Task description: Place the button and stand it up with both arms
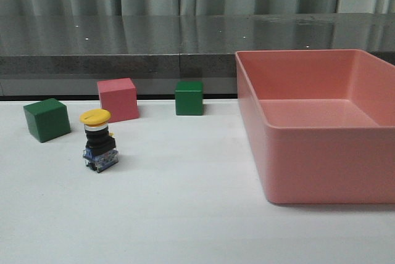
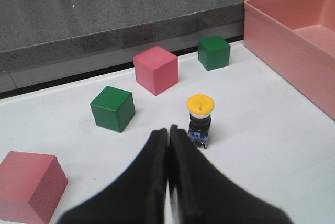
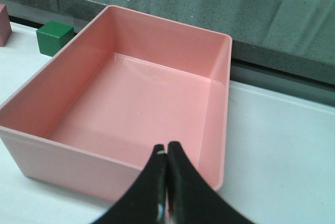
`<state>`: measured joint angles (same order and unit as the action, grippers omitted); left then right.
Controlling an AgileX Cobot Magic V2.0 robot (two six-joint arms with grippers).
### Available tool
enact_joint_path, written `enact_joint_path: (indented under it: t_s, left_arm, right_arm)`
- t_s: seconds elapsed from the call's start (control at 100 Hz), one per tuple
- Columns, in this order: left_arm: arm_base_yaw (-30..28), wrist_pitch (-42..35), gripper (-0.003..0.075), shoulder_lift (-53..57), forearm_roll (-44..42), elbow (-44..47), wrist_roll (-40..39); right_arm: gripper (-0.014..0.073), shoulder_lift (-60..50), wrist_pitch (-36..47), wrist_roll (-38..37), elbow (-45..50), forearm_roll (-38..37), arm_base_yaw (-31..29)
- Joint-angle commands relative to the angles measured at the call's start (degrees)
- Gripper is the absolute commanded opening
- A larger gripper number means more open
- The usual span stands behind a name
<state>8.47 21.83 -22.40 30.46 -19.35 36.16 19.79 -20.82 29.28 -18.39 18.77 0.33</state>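
Small push-button switch (image 1: 99, 141), yellow mushroom cap over a silver collar, black body and blue-and-clear base block: upright on the white table (image 1: 185, 214), cap on top, base down, free of any grip. By the look of it the standing part of the task is done.

Left gripper (image 2: 168, 133): black angular fingers pressed together, nothing between them. The button sits just beyond the fingertips and slightly to one side, near but apart, with table showing between.

Right gripper (image 3: 166, 152): fingers likewise pressed together, empty. Beyond its tips lies the large pink plastic bin (image 3: 228, 82), nothing inside as far as the wrist view shows. The button is not in this view.

Neither arm appears in the front view (both presumably drawn back to the near edge).

Around the button, well beyond the left fingertips: a green cube (image 2: 112, 108), a pink cube (image 2: 156, 69), a second green cube (image 2: 214, 52); another pink cube (image 2: 29, 185) beside the left fingers. None touches the button.

Judgement: task at or near its end; at most, the arms need to pull clear.
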Motion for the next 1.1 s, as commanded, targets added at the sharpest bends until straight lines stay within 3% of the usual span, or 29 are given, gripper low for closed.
enact_joint_path:
  t_s: [0.0,0.28,0.35,0.5,0.7,1.09]
  left_arm:
    - [0.0,-3.4,-0.0020,-0.3,1.6,-1.6,0.0]
    - [0.4,-4.8,-0.0020,0.0,-1.8,0.6,-1.1]
    - [0.4,-4.8,-0.0020,1.6,-8.3,1.8,-6.5]
    - [0.4,-8.4,-0.0020,9.0,-24.6,6.3,-25.8]
    - [0.4,-14.1,-0.0020,21.6,-34.9,14.7,-36.2]
    - [0.6,-24.7,-0.0020,24.4,-39.8,22.0,-39.1]
  right_arm:
    - [-0.0062,0.2,4.1,0.0,-1.5,0.6,-0.1]
    - [-0.0062,0.2,4.1,0.0,-1.5,0.6,-0.1]
    - [-0.0062,0.2,4.1,0.0,-1.5,0.6,-0.1]
    - [-0.0062,0.2,4.1,0.0,-1.5,0.6,-0.1]
    - [-0.0062,0.2,4.1,0.0,-1.5,0.6,-0.1]
    - [-0.0062,0.3,4.0,0.0,-1.5,0.6,-0.1]
